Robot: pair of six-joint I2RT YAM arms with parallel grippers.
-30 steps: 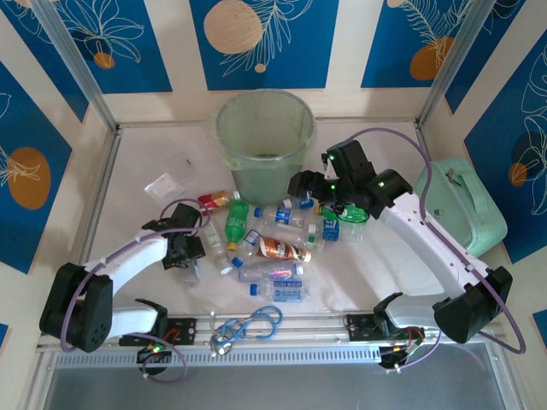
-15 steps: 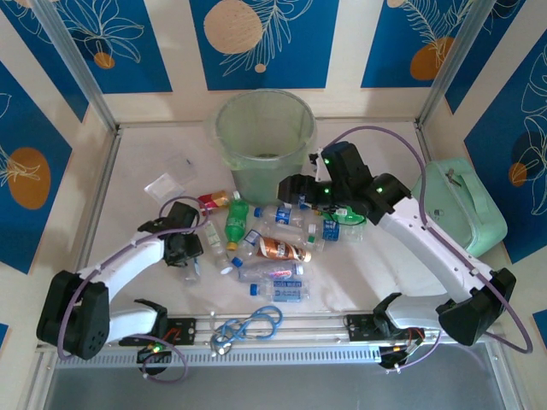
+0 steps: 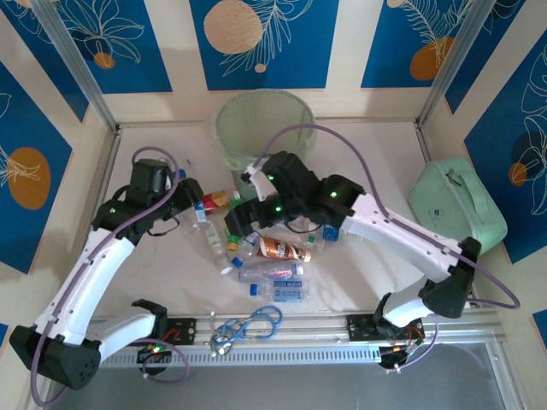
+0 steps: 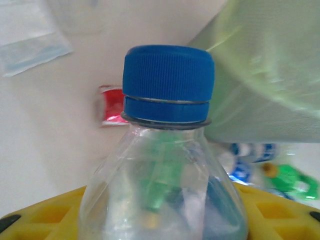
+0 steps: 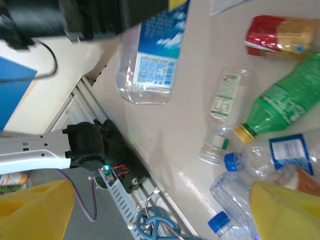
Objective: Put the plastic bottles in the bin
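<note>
**Non-task items on and around the table**

We record four entries.

1. A mint-green case (image 3: 453, 203) with a handle, well apart from the right fingers (image 5: 285, 205), on their right.
2. A coiled blue cable (image 3: 252, 326), lying on the near rail (image 3: 316, 352), below the right fingers in the wrist view.
3. A clear packet (image 4: 30, 42), flat, beyond the left fingers (image 4: 45, 212), to their upper left.
4. Blue leaf-patterned wall panels (image 3: 256, 43), far beyond both.

White table (image 3: 376, 154) holds scattered plastic bottles (image 3: 273, 272), bin (image 3: 261, 120) and mint-green case (image 3: 449, 205).
</note>
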